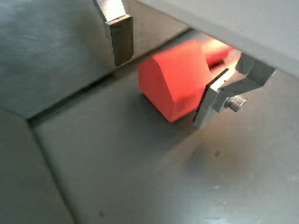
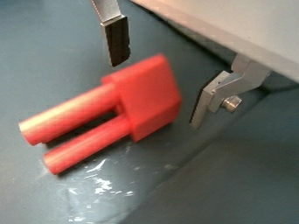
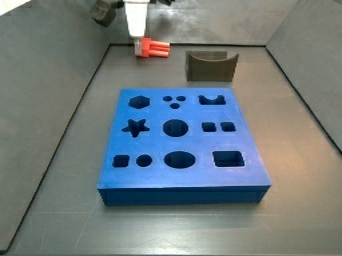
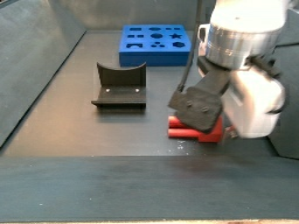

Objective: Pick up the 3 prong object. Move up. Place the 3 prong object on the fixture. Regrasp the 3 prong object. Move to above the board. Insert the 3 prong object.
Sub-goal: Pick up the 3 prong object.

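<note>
Lying between open gripper (image 2: 163, 77) fingers | 3 prong object (image 2: 111, 109) | floor

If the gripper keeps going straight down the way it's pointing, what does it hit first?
Probably the 3 prong object: the gripper hangs open, fingers either side of its red body. Below that lies the floor.

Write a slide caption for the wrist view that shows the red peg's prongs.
Gripper low over the floor, jaws open on either side of the red peg, which lies flat, not yet gripped.
</note>
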